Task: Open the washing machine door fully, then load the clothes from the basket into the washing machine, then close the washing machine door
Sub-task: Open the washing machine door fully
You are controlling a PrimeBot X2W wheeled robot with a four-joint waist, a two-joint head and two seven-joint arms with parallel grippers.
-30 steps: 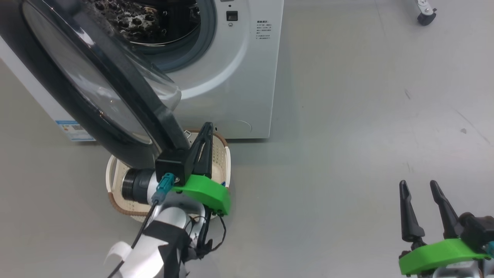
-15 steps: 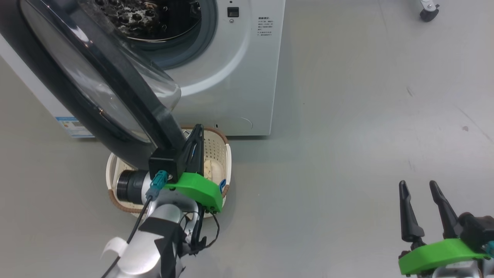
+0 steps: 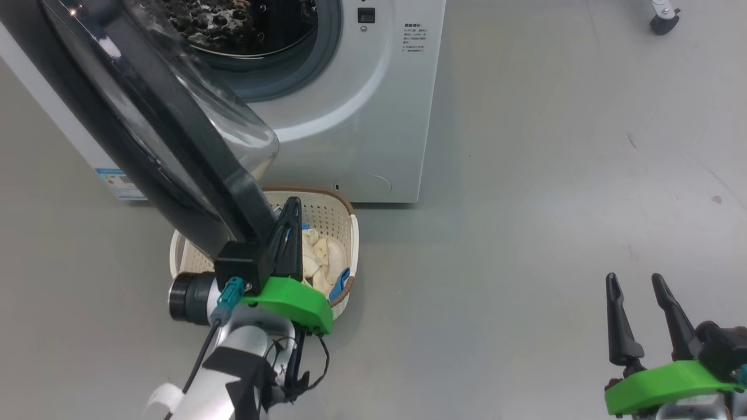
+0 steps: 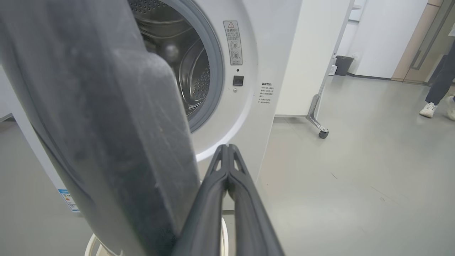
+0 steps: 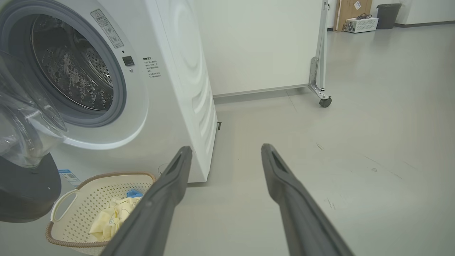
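The white washing machine (image 3: 373, 116) stands with its steel drum (image 3: 245, 23) exposed. The washing machine door (image 3: 146, 128) hangs partly swung out to the left, over the basket (image 3: 332, 216). My left gripper (image 3: 293, 202) is shut and empty, its fingers lying against the door's inner black rim (image 4: 142, 160). In the left wrist view the shut gripper (image 4: 227, 147) sits just right of that rim. Cream-yellow and blue clothes (image 3: 321, 256) lie in the basket (image 5: 71, 199), seen also as clothes (image 5: 113, 215). My right gripper (image 3: 633, 280) stands open and empty at the lower right, far from the machine.
A white partition on a castor (image 5: 324, 102) stands right of the machine; its wheel (image 3: 665, 22) is at the far right. A person's legs (image 4: 439, 89) stand far off on the right. Bare grey floor spreads between my right gripper and the machine.
The head camera has shifted slightly. My shut left gripper has moved left with the door's rim, the door has swung a little wider, and more clothes show in the basket. My right gripper has stayed put.
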